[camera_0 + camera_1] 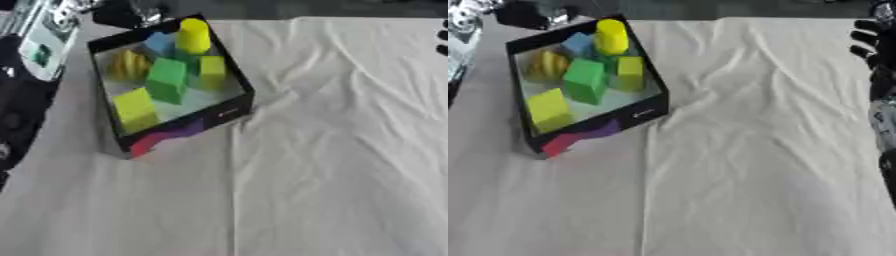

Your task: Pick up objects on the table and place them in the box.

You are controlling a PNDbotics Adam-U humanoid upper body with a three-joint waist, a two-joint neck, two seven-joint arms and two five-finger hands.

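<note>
White cloth (pixel 332 150), creased and loose, covered the table; no loose object showed on it. All the visible pieces lay inside the box (pixel 234 111), a black-walled tray with a pale floor and a red and purple patch on its near side, set askew at the far left of the cloth. Inside: a yellow cylinder (pixel 193 36) upright at the far corner, a blue block (pixel 158 42) beside it, a green block (pixel 166 80) in the middle, a small yellow-green block (pixel 212 70) to its right, a larger yellow-green block (pixel 136 107) near the front wall, and a rounded yellow ribbed shape (pixel 128 65) at the left wall, kind unclear. Judged by look, the blocks were light and stiff, foam or plastic, matt enough not to slip; opposite flat faces would suit a pinch, and the cylinder its curved sides. The cloth seemed likely to drag under a sliding hand. The right hand (pixel 868 42) showed dark at the right edge, well apart from the box, holding nothing; fingers spread or curled, could not tell. Left hand partly seen. Task looked near done.
</note>
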